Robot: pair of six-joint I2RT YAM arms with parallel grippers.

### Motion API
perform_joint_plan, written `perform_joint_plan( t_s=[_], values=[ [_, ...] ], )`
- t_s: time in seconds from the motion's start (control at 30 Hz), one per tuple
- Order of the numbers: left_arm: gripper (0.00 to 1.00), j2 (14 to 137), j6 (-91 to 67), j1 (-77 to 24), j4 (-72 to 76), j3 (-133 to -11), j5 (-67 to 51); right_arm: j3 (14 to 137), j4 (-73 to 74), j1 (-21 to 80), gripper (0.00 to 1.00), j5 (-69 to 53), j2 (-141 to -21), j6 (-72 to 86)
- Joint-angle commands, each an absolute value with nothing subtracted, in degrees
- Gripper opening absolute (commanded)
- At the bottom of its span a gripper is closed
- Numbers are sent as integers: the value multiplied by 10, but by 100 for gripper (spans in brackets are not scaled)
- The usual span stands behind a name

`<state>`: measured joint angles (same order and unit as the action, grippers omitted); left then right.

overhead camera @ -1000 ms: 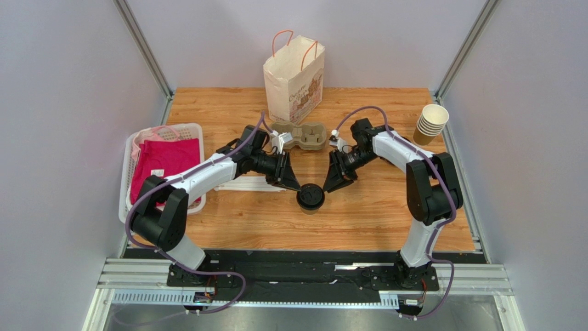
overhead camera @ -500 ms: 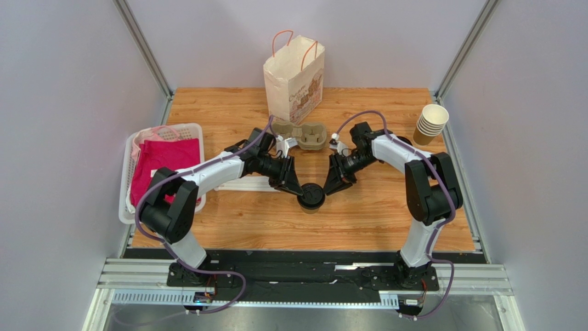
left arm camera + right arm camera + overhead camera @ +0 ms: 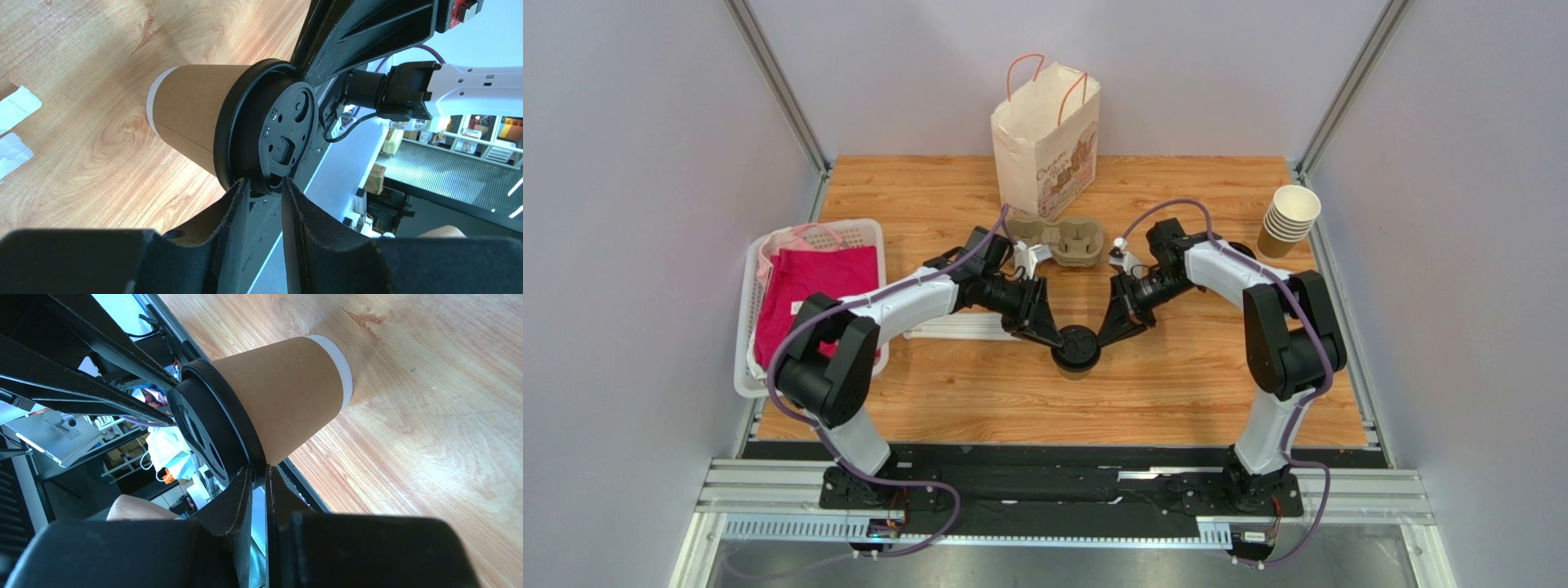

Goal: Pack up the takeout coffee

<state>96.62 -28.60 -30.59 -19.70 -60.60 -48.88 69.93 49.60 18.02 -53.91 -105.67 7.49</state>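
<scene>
The black-lidded brown takeout coffee (image 3: 1075,350) stands upright on the table (image 3: 1210,392).

From my station the table (image 3: 1185,380) reads as smooth wood with clear grain and a faint sheen. The takeout coffee (image 3: 190,131) is matt tan paper, and its lid (image 3: 270,138) is moulded black plastic, slightly glossy. The left gripper (image 3: 264,182) looks matt black, rough along the finger edges. At the table's far edge I see a creased paper bag (image 3: 1044,141) and a coarse pulp carrier (image 3: 1069,241). At its left edge a white plastic basket (image 3: 860,233) holds pink cloth (image 3: 817,300).
</scene>
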Motion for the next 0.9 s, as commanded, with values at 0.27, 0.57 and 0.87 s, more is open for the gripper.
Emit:
perform_joint_plan(
  t_s=[0.27, 0.57, 0.87],
  values=[
    [42, 960, -294, -307, -174, -624, -502, 740, 511, 183, 47, -502, -1027, 41],
    [50, 920, -291, -307, -171, -638, -518, 769, 547, 181, 63, -498, -976, 26],
    [50, 869, -253, -299, -200, -661, -525, 797, 565, 204, 84, -463, -912, -42]
  ],
)
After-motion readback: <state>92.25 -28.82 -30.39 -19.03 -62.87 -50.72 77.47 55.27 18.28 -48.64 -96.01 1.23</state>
